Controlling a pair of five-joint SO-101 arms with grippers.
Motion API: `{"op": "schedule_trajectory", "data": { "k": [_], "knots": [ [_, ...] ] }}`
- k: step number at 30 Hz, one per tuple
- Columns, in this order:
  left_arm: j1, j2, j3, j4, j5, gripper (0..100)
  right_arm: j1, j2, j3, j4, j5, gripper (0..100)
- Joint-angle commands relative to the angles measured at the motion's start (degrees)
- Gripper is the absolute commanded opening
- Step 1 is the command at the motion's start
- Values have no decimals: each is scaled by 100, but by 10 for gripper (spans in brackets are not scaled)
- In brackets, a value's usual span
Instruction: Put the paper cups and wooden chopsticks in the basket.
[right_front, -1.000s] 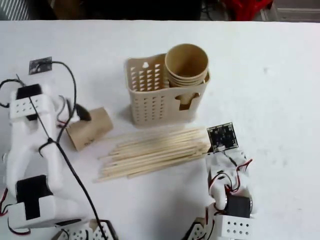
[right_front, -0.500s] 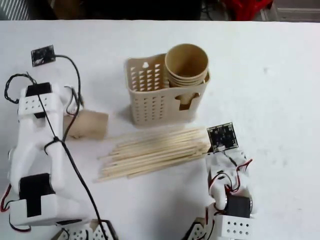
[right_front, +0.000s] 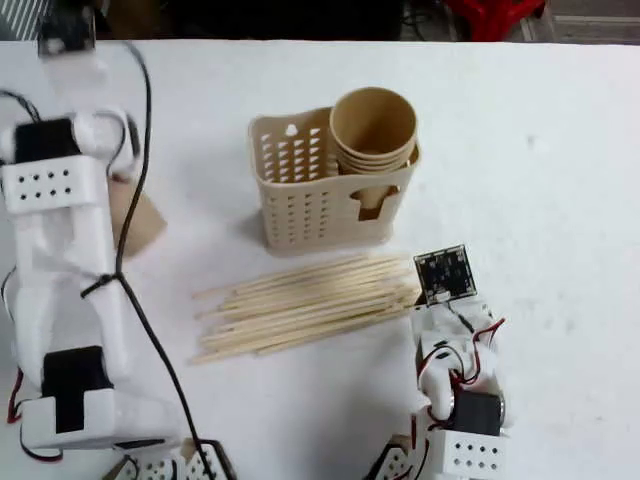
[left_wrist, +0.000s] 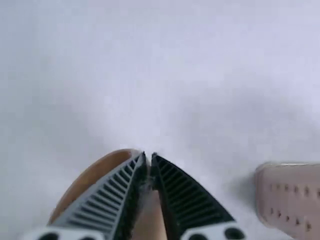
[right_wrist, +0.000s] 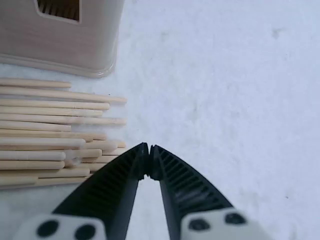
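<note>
On the white bench (right_front: 560, 150) the largest thing is the perforated basket (right_front: 300, 200), which stands upright near the middle with a stack of paper cups (right_front: 373, 125) already nested in one side of it. We judge it stiff and stable enough to take a drop without tipping. Just in front of it the wooden chopsticks (right_front: 310, 305) lie flat in a loose fan, not touching the basket. They look light, rigid and smooth, so we expect them to roll and slide apart. We would pinch several at once near the middle of the bundle, or near one end if they are to be tipped upright into the room beside the stack. Over by the left arm, well apart from the basket, we see a loose paper cup (right_front: 135, 215). It is very light and thin-walled, so it crushes easily. The rolled rim is the stiffest place to take it, with one finger inside and one outside. The left end effector (left_wrist: 148, 156) is closed to a thin gap on what appears to be the wall of that cup, and the brown curve shows behind one finger. The right end effector (right_wrist: 149, 162) rests closed on nothing just beside the near ends of the chopsticks.
</note>
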Motion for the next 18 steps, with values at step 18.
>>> {"op": "schedule_trajectory", "data": {
  "k": [18],
  "knots": [
    [3987,901,-3226,-2699,-747,21,-40,-66,-44,22,62,21]
  ]
}}
